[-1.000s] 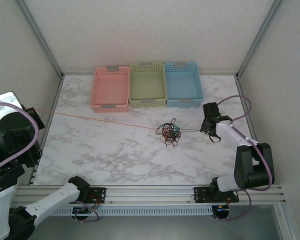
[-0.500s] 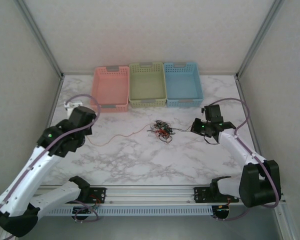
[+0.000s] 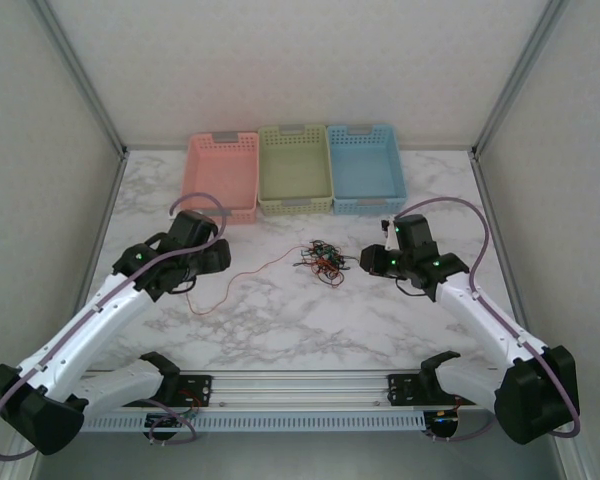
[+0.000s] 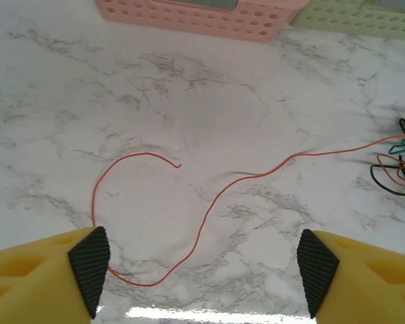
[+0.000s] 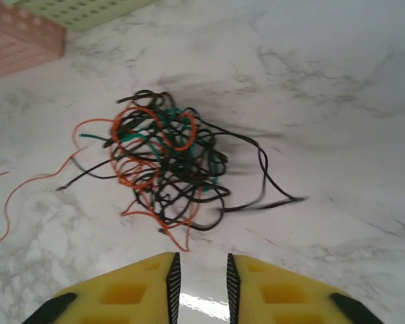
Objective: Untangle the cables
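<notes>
Cables [image 5: 169, 165], thin black, red-orange and teal wires, lie knotted dead ahead of my right gripper [image 5: 200, 273], which is narrowly parted and empty. Their loose red-orange strand [image 4: 209, 209] lies beneath my left gripper [image 4: 202, 270], whose jaws are wide apart and empty.

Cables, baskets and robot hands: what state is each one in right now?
tangle of cables: black, red-orange and teal wires knotted together on the table
red-orange cable: one end trailing out of the tangle, lying slack, unheld
left gripper: wide open, empty
right gripper: slightly open, empty
pink basket: upright
green basket: upright
blue basket: upright
</notes>
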Controlling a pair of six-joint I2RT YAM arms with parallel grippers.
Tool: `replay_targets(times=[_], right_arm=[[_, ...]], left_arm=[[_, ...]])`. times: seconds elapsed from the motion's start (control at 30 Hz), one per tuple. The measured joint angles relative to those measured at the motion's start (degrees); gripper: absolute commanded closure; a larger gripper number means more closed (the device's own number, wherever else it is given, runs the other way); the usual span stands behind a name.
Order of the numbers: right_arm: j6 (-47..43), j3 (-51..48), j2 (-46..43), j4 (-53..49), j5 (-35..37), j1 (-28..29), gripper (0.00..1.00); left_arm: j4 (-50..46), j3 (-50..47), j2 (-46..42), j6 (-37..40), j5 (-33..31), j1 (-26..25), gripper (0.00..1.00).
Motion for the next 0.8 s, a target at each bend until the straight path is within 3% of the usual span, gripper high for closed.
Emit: replay_targets(times=[0.17,0.4,0.6,0.8], right_arm=[[1.86,0.66,-0.17,-5.05,7.34,0.00,0.42],[2.49,0.85,-3.17,-5.29,4.20,0.02,0.44],[3.80,0.87,-0.07,-4.17,1.22,0.37,0.45],[4.17,0.87,1.11,-3.80,1.03,0.59,0.45]], left_arm=[[0.04,0.00,-1.27,0.02,1.53,0.00,0.18],[7.78,-1.97,-1.27,-0.26,11.65,-2.19,0.20],[15.23,1.97,15.41,0.68,14.49,-13.94,0.20],[17.11,14.86,34.77,2.71,12.09,-18.73,0.20]])
